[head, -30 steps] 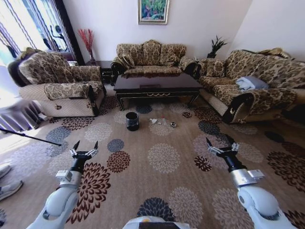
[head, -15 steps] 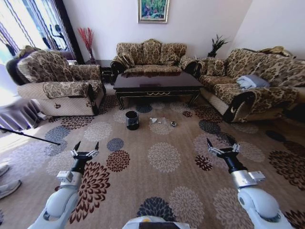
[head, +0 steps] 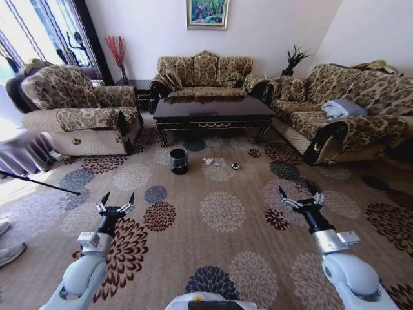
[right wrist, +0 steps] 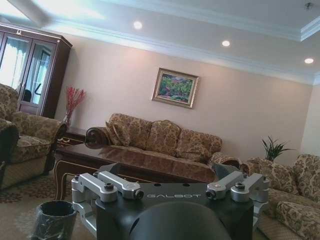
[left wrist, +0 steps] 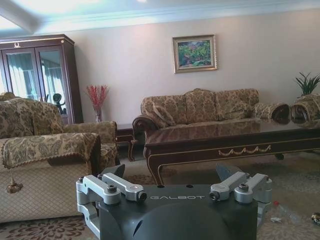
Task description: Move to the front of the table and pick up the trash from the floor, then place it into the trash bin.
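Left tool point(head: 116, 201) and right tool point(head: 299, 196) hanging wide, empty; trash point(head: 219, 163) lying on carpet beside bin point(head: 179, 161), counter point(head: 213, 115) well ahead; nothing picked.

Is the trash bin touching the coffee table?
Apart. In the head view, the trash bin stands on the carpet in front of the coffee table, with a strip of carpet showing between the two.

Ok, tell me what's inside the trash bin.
The trash bin stands on the floor in front of the table, its crinkly liner folded over the rim. Its inside looks dark; from here nothing can be made out in it. The trash lies on the floor beside it.
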Motion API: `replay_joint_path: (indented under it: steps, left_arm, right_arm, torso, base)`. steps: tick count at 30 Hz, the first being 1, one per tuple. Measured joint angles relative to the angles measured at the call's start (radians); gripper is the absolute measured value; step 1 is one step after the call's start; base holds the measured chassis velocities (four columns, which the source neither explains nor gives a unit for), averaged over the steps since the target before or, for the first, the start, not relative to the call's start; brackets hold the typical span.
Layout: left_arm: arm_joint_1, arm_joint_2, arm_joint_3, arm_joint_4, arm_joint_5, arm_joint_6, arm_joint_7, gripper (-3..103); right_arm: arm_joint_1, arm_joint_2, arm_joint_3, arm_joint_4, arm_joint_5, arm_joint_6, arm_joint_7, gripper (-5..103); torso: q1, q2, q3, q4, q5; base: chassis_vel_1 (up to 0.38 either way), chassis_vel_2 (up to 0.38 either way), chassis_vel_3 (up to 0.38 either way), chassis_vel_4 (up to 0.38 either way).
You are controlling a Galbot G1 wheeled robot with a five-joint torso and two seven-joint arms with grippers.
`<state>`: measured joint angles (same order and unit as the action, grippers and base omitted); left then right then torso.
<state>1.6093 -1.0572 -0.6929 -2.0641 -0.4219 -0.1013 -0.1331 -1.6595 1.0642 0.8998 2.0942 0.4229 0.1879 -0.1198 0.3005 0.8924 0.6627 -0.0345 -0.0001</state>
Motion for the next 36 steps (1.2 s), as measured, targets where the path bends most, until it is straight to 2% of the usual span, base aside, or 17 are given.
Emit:
replay_joint_path:
  steps: [4, 6, 10, 18, 27, 36]
  left_arm:
    - [0.001, 0.001, 0.000, 0.000, 0.000, 0.000, 0.000, 100]
    - [0.002, 0.001, 0.000, 0.000, -0.002, 0.000, 0.000, 100]
    - [0.003, 0.003, -0.001, 0.000, -0.003, 0.000, 0.000, 100]
    - [0.003, 0.003, -0.001, 0.002, -0.006, 0.002, 0.000, 100]
    - [0.000, 0.005, 0.002, 0.005, -0.006, 0.004, 0.000, 100]
    - [0.000, 0.004, 0.013, 0.008, -0.003, 0.006, -0.001, 100]
  right_arm:
    - [0.005, 0.000, 0.000, -0.003, 0.025, 0.009, -0.040, 100]
    - [0.010, -0.001, 0.001, -0.010, 0.072, 0.014, -0.089, 100]
    - [0.017, -0.003, 0.002, -0.023, 0.077, 0.021, -0.097, 100]
    - [0.017, -0.003, 0.004, -0.042, 0.064, 0.027, -0.071, 100]
    - [0.032, 0.001, -0.004, -0.055, 0.044, 0.002, 0.035, 100]
    - [0.028, 0.003, -0.002, -0.057, 0.038, 0.001, 0.052, 100]
  torso:
    - [-0.006, -0.014, -0.008, 0.0000, 0.0001]
    - [-0.012, -0.028, -0.016, 0.0001, 0.0001]
    - [-0.018, -0.042, -0.024, 0.0001, 0.0000]
    - [-0.035, -0.082, -0.048, 0.0000, 0.0001]
    - [-0.053, -0.125, -0.072, 0.0000, 0.0001]
    - [-0.070, -0.165, -0.095, 0.0000, 0.0001]
  base:
    - [0.000, 0.000, 0.000, 0.000]
    - [0.000, 0.000, 0.000, 0.000]
    - [0.000, 0.000, 0.000, 0.000]
    - [0.000, 0.000, 0.000, 0.000]
    - [0.000, 0.000, 0.000, 0.000]
    - [0.000, 0.000, 0.000, 0.000]
